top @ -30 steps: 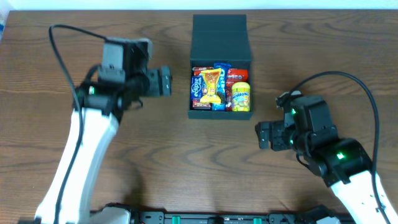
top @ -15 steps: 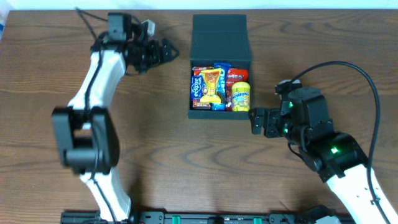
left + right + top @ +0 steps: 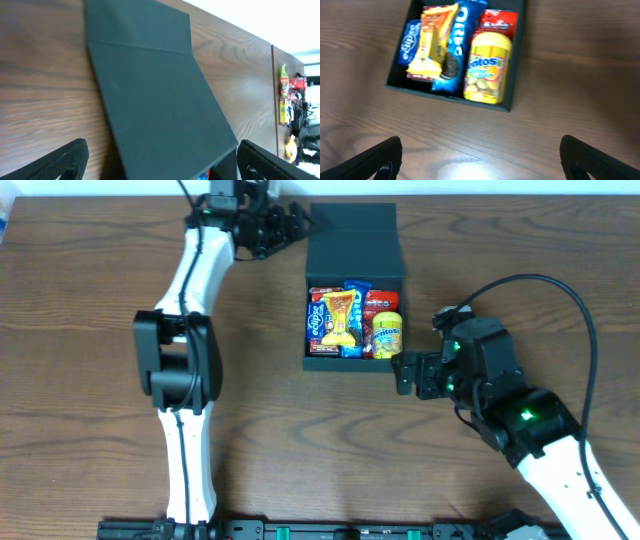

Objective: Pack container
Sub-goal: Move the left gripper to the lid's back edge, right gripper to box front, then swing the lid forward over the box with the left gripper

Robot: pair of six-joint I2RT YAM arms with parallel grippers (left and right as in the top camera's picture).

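One container (image 3: 355, 363) sits near the far middle of the brown surface (image 3: 100, 380), and it is open. It has one lid (image 3: 160, 100), a flat flap of the same dark green, folded back behind the box on the far side. The box looks stiff and not shiny, so I think it will not bend or slip much. With snacks inside it is likely a bit heavy to lift. The lid looks thin and light, so I think the best place to take hold is its free edge, away from the hinge, to swing it over the top. Inside I count five snacks: one blue gum pack (image 3: 410, 37), one yellow wrapper (image 3: 432, 35), one blue cookie pack (image 3: 465, 25), one red pack (image 3: 498, 20) and one fat yellow pack (image 3: 487, 67). A bit of red shows under the yellow wrapper, and I cannot tell if that is one more. There are two sets of fingers. The left fingers (image 3: 60, 162) are wide apart near the lid's far left corner, holding nothing. The right fingers (image 3: 375, 160) are wide apart too, near the box's front right corner, holding nothing.
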